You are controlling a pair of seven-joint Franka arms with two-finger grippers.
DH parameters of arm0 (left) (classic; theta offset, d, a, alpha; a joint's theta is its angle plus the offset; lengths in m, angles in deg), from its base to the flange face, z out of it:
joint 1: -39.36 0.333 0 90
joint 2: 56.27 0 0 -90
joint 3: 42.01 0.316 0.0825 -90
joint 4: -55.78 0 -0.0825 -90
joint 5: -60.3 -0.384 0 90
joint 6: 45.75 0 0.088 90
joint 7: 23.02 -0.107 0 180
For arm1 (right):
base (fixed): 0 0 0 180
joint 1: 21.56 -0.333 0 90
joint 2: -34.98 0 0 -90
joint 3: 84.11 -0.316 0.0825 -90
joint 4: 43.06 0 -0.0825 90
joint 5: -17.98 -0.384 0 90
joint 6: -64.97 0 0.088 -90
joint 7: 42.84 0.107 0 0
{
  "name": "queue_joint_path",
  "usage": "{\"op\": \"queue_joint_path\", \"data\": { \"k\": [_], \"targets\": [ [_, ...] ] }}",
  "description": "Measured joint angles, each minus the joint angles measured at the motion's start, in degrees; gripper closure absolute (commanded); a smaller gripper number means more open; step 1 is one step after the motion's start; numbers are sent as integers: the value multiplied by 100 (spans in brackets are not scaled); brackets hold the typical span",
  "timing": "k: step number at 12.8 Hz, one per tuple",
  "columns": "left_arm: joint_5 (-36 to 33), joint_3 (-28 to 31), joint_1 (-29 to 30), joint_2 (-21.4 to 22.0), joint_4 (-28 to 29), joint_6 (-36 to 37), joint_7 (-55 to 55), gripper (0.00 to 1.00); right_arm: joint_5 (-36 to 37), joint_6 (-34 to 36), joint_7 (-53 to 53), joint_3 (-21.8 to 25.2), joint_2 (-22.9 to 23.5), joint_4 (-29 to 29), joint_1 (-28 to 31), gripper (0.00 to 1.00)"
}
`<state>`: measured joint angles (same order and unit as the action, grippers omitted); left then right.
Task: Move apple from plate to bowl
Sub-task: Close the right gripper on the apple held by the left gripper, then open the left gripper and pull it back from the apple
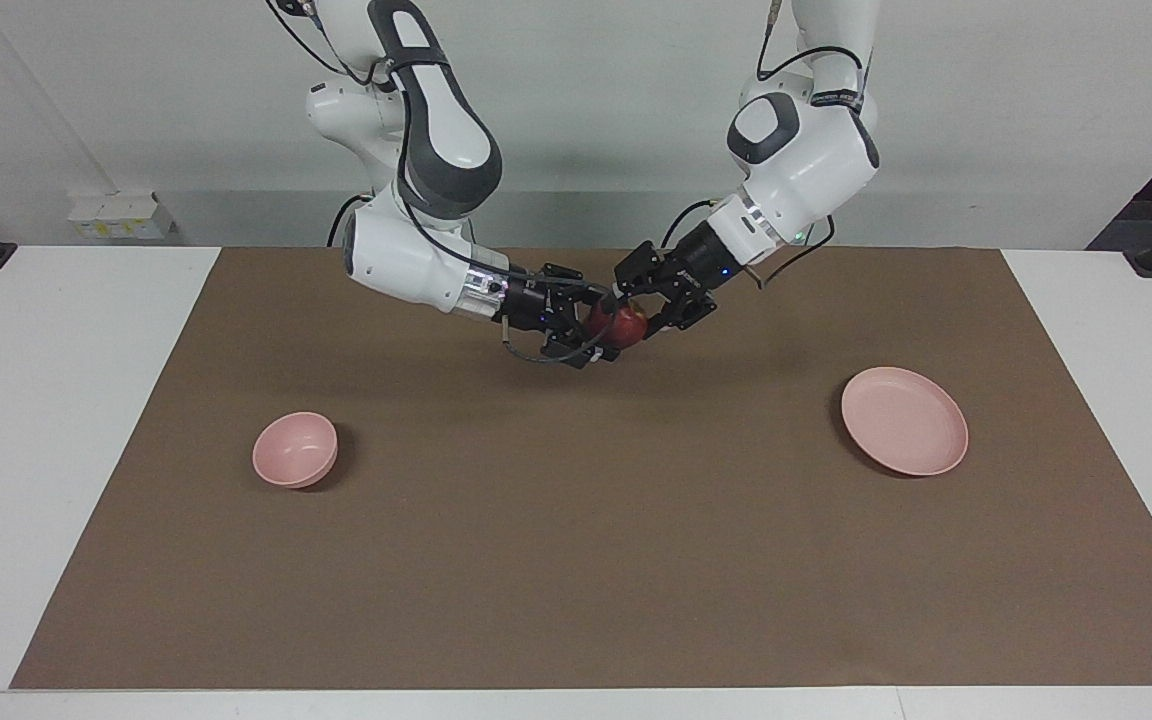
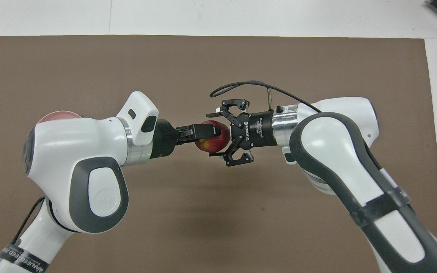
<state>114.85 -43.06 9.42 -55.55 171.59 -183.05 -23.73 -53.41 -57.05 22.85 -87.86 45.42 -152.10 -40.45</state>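
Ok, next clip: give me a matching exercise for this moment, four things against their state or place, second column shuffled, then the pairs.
Things:
1. apple
2. right pincer
3. plate
4. bowl

States:
A. empty, toward the right arm's end of the table
B. open, its fingers on either side of the apple
C. empty, toward the left arm's end of the table
D. in the air, gripped by the left pincer

Pairs: 1-D, 2-B, 3-C, 4-A

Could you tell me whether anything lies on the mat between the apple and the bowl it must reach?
Nothing visible does. The apple is held in the air by the left tool, the right tool open around it; only bare mat lies toward the bowl.
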Motion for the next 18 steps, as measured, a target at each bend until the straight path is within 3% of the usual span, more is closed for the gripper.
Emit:
{"op": "queue_joint_path", "data": {
  "k": [2,3,5,6,7,14,18],
  "targets": [
    [0,-8,0,-8,-5,-45,11,100,-1,7,4,2,-10,-18,-20,100],
    [0,-10,0,-11,-9,-45,9,92,-1,9,5,4,-11,-18,-19,100],
    [0,-11,0,-14,-12,-45,9,53,-1,9,5,4,-11,-18,-18,100],
    [0,-11,0,-15,-13,-45,9,20,-1,9,5,4,-11,-18,-17,100],
    [0,-11,0,-16,-14,-45,9,0,-1,10,5,5,-11,-18,-17,100],
    [-65,22,43,33,-27,19,31,0,304,-64,5,80,-30,87,59,100],
    [-1471,86,535,64,-30,535,50,0,1097,76,3,85,-79,302,440,100]
  ]
}}
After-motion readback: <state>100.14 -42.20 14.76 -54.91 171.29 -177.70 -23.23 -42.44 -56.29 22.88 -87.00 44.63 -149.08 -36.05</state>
